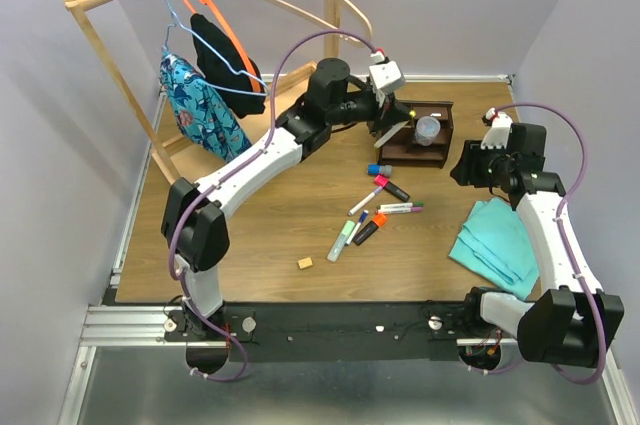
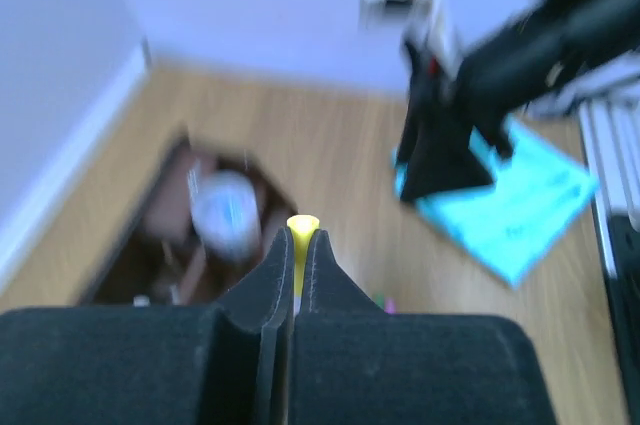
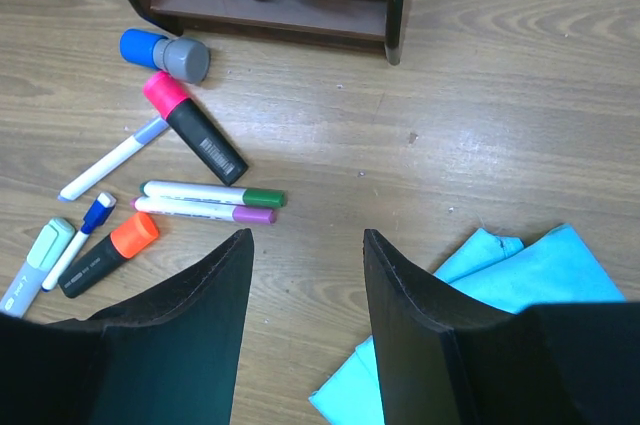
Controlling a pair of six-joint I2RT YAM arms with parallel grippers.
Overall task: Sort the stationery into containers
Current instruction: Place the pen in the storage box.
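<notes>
Stationery, loose on the tabletop [image 1: 250, 235] between my two arms:
- blue-and-grey capped piece [image 3: 165, 53], just in front of the organizer
- pink highlighter [image 3: 195, 125] with a black body
- white marker [image 3: 110, 160]
- green-capped marker [image 3: 212, 193] and purple-capped marker [image 3: 205, 210], side by side and touching
- orange highlighter [image 3: 105, 253]
- blue-capped pen [image 3: 85, 225]
- pale green highlighter [image 3: 35, 255]
- tan eraser [image 1: 305, 263], apart from the rest and nearer my bases

Containers: dark brown desk organizer [image 1: 420, 150] at the far side of the tabletop, with a grey cup [image 1: 427, 130] seated in it.

Left end effector [image 2: 302, 245]: I have it reached out above the organizer, pads pressed together on a slim yellow-tipped item [image 2: 303, 225]. Its tip and whitish barrel show past the pads. The wrist view is blurred, so I cannot tell what kind of item it is.

Right end effector [image 3: 305, 275]: my jaws stand half open with nothing between them. It hangs over bare wood between the marker pair and the teal cloth [image 3: 500, 285].

Teal cloth: folded, lying on the tabletop at my right side.
</notes>
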